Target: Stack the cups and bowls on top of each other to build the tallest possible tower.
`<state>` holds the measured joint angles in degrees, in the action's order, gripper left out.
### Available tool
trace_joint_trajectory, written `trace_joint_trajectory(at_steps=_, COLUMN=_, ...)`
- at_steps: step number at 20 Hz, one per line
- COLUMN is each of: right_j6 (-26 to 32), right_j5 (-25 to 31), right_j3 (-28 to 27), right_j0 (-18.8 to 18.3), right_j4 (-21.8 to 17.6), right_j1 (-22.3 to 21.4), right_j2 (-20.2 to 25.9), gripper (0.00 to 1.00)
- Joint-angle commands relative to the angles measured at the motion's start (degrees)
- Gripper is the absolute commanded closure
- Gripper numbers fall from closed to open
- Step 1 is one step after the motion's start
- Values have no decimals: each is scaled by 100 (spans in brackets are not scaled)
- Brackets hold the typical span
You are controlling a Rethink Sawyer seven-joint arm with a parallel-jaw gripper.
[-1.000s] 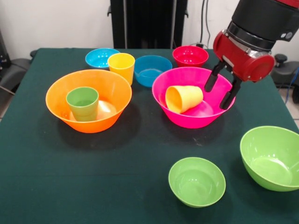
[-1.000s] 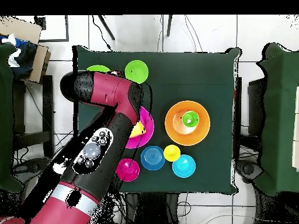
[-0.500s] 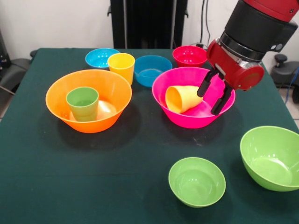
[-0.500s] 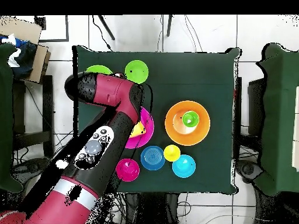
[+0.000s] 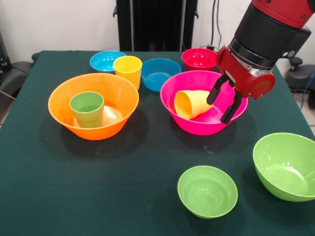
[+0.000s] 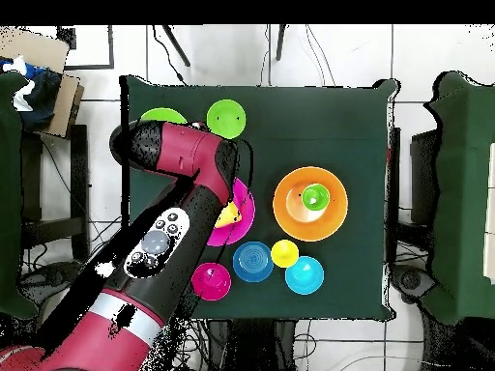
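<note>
My gripper (image 5: 224,105): fingers apart, holding nothing | orange-yellow tapered plastic cup (image 5: 194,103): tipped inside large hot-pink glossy bowl (image 5: 187,121) | likely light, slippery; grip across wall.

The tabletop (image 5: 147,162) is covered in a plain dark green cloth. The large bowls are coloured orange (image 5: 93,105), hot pink (image 5: 203,102) and lime green (image 5: 286,166), all glossy and unpatterned. A small bowl (image 5: 207,191) is seen in the same lime green. Two small bowls are blue, one light (image 5: 106,61) and one darker (image 5: 161,73), and another (image 5: 200,59) is red-pink. The cup (image 5: 87,109) in the orange bowl is green; the cup (image 5: 193,103) in the pink bowl is orange-yellow; a third cup (image 5: 128,71) is yellow. The arm (image 5: 268,37) is red and black, and its fingers (image 5: 215,92) are black. White floor tiles (image 6: 319,58) with dark joints are seen in the overhead view.
</note>
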<state>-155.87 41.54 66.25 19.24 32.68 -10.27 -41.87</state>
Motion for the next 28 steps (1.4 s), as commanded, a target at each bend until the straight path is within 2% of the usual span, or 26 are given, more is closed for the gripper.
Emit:
trace_joint_trajectory(at_steps=1, right_j6=-1163, right_j5=-58, right_j3=-41, right_j0=68, right_j4=58, right_j1=26, right_j2=447, gripper=0)
trace_joint_trajectory(at_steps=9, right_j6=-1157, right_j5=-431, right_j3=34, right_j0=67, right_j4=69, right_j1=187, right_j2=508, gripper=0)
trace_joint_trajectory(at_steps=18, right_j6=-1214, right_j5=-275, right_j3=-81, right_j0=43, right_j4=121, right_j1=217, right_j2=450, gripper=0)
trace_joint_trajectory(at_steps=21, right_j6=-1120, right_j5=-142, right_j3=-80, right_j0=-13, right_j4=92, right_j1=129, right_j2=437, gripper=0)
trace_joint_trajectory(at_steps=28, right_j6=-992, right_j5=662, right_j3=-294, right_j0=-185, right_j4=71, right_j1=-205, right_j2=346, gripper=0)
